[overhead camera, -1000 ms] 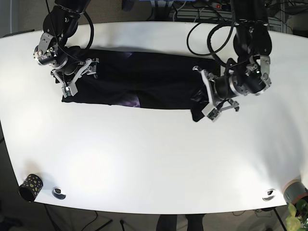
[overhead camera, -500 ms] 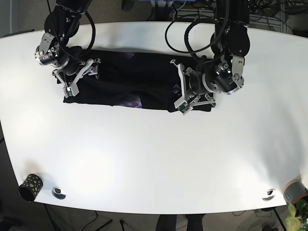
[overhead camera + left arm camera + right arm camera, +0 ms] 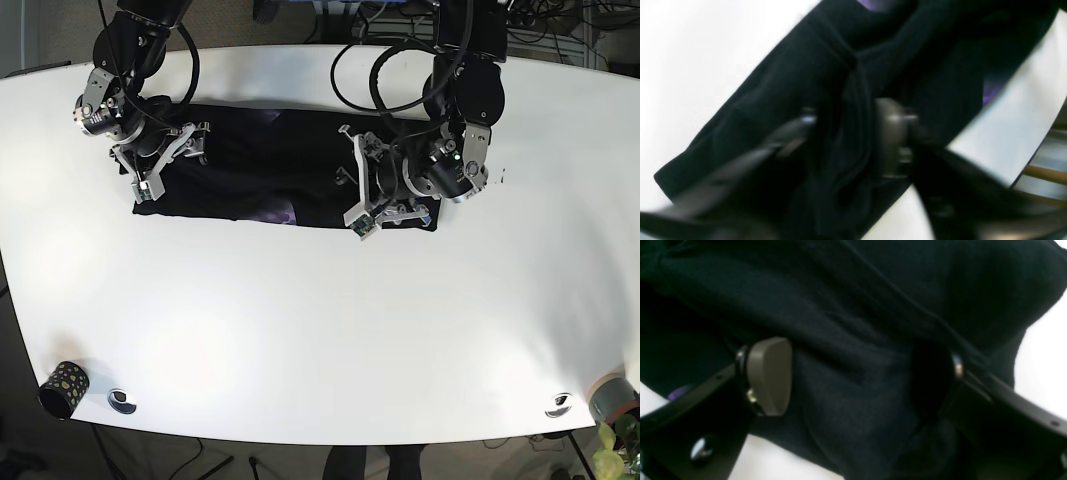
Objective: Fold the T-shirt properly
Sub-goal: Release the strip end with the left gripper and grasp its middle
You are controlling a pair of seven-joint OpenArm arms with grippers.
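Observation:
The black T-shirt (image 3: 260, 160) lies as a long band across the far half of the white table (image 3: 320, 330). Its right end is doubled over toward the middle. My left gripper (image 3: 358, 190) sits over that doubled part, opening around a bunched ridge of the T-shirt (image 3: 853, 110). The left wrist view is blurred, with its fingers (image 3: 893, 133) close on either side of the fabric. My right gripper (image 3: 160, 165) is at the shirt's left end. It stands open, and black cloth (image 3: 853, 386) fills the wide gap between its pads (image 3: 770, 373).
A patterned cup (image 3: 63, 388) and a small round piece (image 3: 122, 401) stand at the near left corner. Another round piece (image 3: 558, 405), a grey pot (image 3: 610, 395) and a plant (image 3: 620, 440) are at the near right corner. Cables hang behind the table.
My left gripper has travelled left with the shirt's right end, folding it over toward the middle. The right arm has stayed in place at the left end.

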